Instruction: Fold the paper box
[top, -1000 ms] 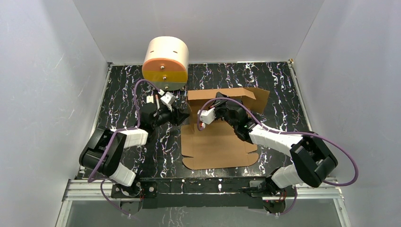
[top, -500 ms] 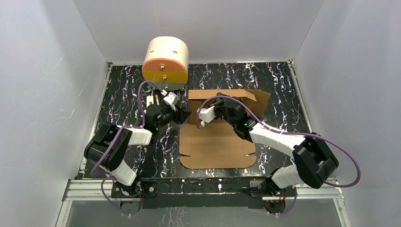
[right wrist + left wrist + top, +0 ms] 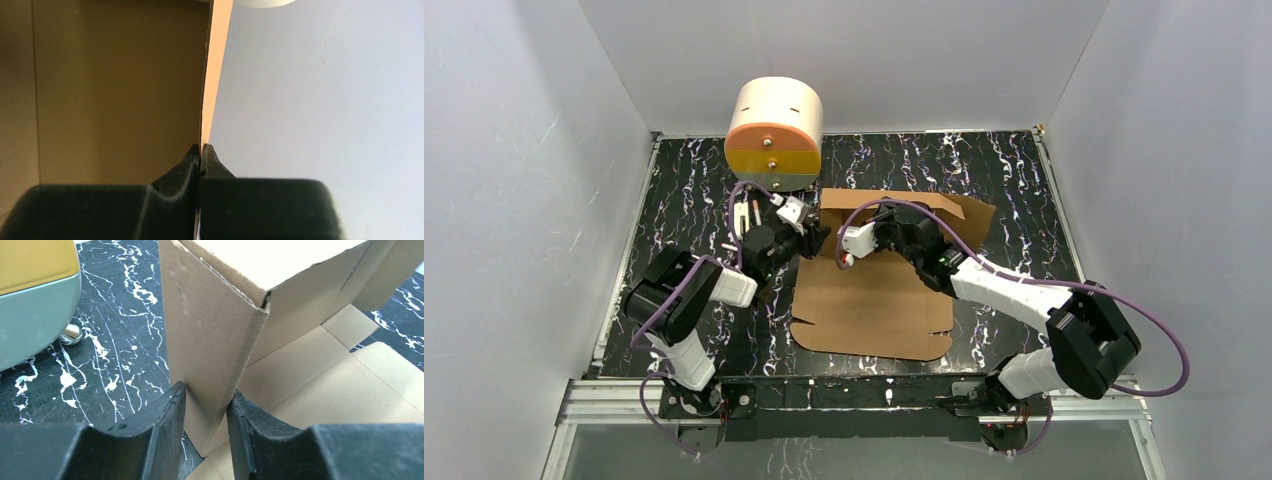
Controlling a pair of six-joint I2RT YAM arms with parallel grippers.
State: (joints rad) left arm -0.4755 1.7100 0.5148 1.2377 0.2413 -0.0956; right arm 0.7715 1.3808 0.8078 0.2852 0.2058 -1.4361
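Observation:
The paper box (image 3: pixel 874 305) is brown cardboard lying on the dark marbled table, its near panel flat and its back wall and left side flap raised. My left gripper (image 3: pixel 817 238) sits at the box's back left corner. In the left wrist view, the left gripper (image 3: pixel 206 392) has its part-open fingertips (image 3: pixel 176 395) on either side of the upright side flap of the paper box (image 3: pixel 215 325). My right gripper (image 3: pixel 902 222) reaches over the box to the back wall. In the right wrist view, the right gripper (image 3: pixel 200 147) is shut on the thin edge of a panel of the paper box (image 3: pixel 120 90).
A cream cylinder (image 3: pixel 773 135) with an orange and yellow front stands at the back, just behind the left gripper; its yellow front and grey base (image 3: pixel 35 290) sit close on the left. White walls enclose the table (image 3: pixel 1024 200) on three sides.
The left gripper has moved slightly back at the side flap and its jaws have narrowed around it. The box's near panel has shifted left. The right gripper's hold is unchanged.

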